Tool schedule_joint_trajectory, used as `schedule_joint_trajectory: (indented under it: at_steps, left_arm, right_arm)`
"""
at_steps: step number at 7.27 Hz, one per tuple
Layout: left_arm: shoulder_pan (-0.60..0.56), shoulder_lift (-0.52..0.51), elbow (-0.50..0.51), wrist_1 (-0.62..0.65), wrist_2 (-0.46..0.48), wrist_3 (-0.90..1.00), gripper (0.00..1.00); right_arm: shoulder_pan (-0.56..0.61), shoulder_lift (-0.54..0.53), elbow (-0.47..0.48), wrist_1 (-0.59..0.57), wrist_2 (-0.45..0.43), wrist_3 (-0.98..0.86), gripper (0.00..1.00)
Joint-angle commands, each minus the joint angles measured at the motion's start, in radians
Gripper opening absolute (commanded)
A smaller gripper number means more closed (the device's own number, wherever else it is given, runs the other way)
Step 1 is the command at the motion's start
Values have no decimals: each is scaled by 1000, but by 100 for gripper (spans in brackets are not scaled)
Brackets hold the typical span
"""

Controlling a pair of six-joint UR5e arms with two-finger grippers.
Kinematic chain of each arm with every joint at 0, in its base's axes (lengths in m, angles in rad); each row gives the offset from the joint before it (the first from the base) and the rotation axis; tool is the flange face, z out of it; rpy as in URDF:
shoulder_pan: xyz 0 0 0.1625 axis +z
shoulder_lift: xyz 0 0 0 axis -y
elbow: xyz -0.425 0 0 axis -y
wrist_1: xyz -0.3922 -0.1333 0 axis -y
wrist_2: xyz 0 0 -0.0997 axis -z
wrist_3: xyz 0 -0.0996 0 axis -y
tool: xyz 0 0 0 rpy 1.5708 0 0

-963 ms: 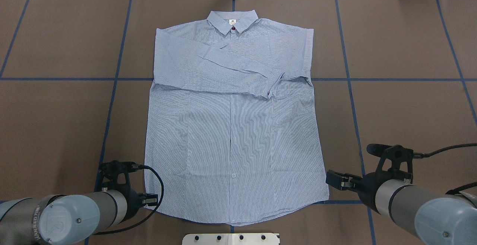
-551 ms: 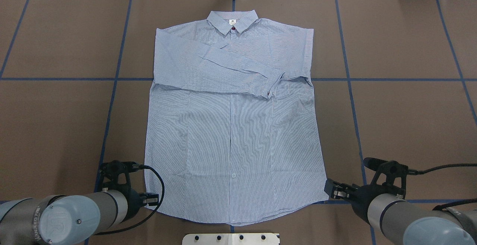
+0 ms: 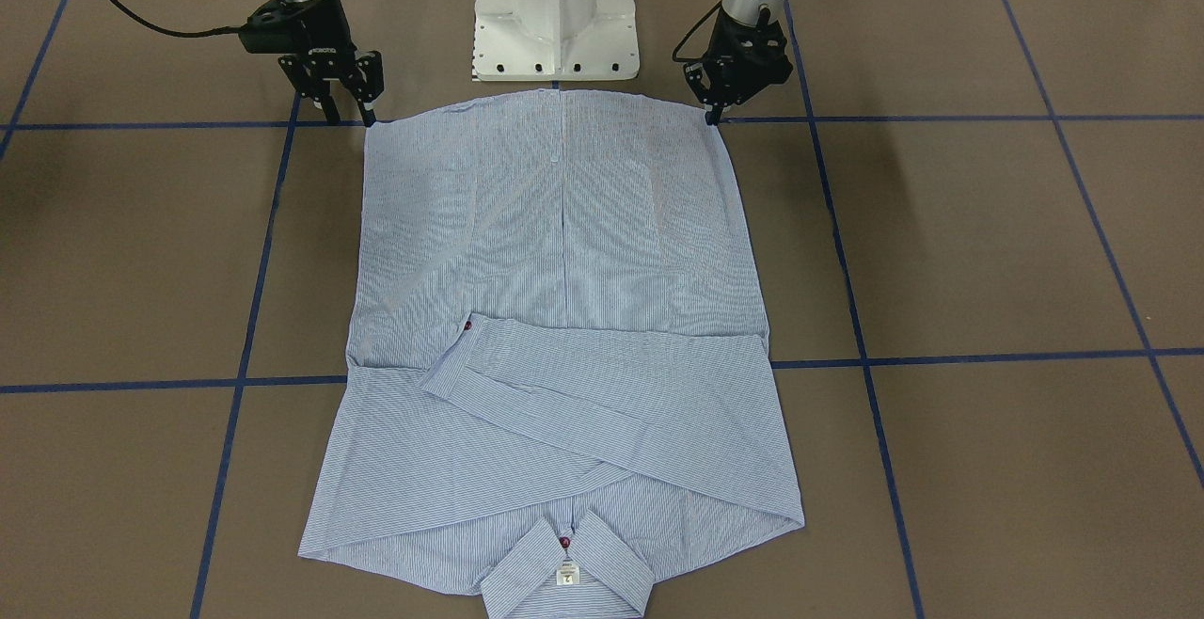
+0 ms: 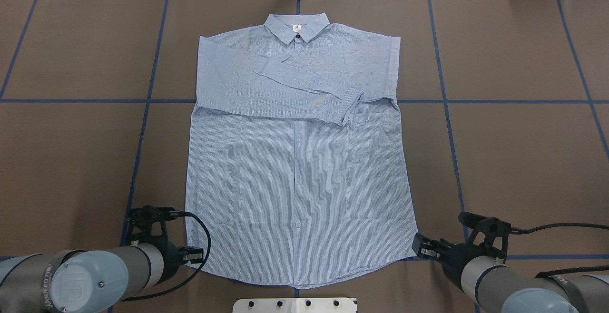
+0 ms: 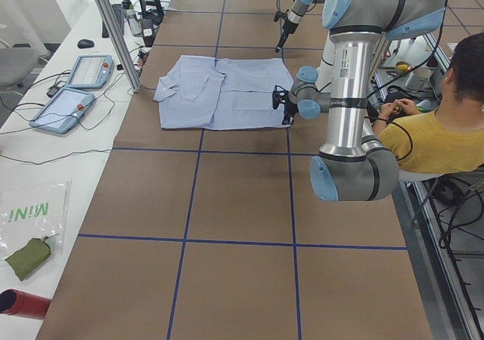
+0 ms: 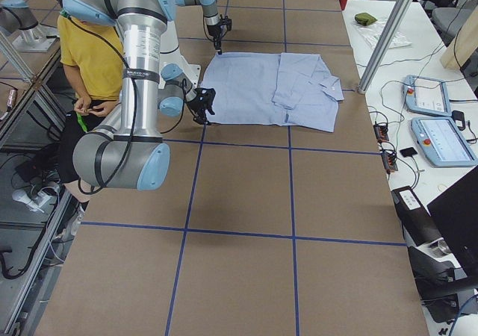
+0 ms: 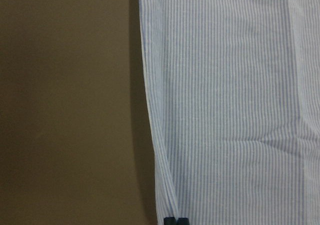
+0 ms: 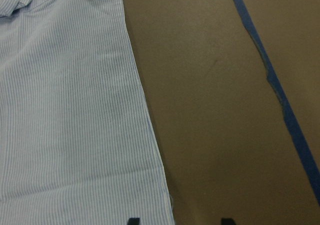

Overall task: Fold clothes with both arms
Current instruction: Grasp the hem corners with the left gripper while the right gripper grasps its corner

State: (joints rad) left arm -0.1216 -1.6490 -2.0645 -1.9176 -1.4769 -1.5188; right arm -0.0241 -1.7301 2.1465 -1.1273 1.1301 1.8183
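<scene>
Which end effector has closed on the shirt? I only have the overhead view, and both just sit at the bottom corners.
Observer: The left end effector is shut. Its wrist view shows the jaws pressed together on the edge of the shirt.
Reviewer: And the right one?
Observer: The right end effector is open. In its wrist view the jaws stand apart, with the shirt's side edge running down between them.

The counter (image 4: 71, 161) wore a brown cover crossed by blue tape lines (image 4: 142, 137). Alongside ran a white side counter (image 5: 30, 166) carrying control tablets (image 5: 64, 107) and cables.
</scene>
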Motion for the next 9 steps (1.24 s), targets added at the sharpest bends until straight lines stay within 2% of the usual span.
schedule_joint_trajectory:
  at_steps: [1, 5, 7, 9]
  left_arm:
    - [-1, 0, 1, 0, 1, 0, 0]
    - [0, 0, 1, 0, 0, 0, 0]
    - [0, 0, 3, 0, 1, -1, 0]
    - [0, 0, 4, 0, 0, -1, 0]
  right_arm:
    - [-40, 11, -23, -2, -42, 7, 55]
    - [-53, 35, -48, -12, -52, 4, 45]
    - [-56, 38, -60, -12, -50, 0, 44]
    - [-56, 37, -63, -12, -50, -10, 37]
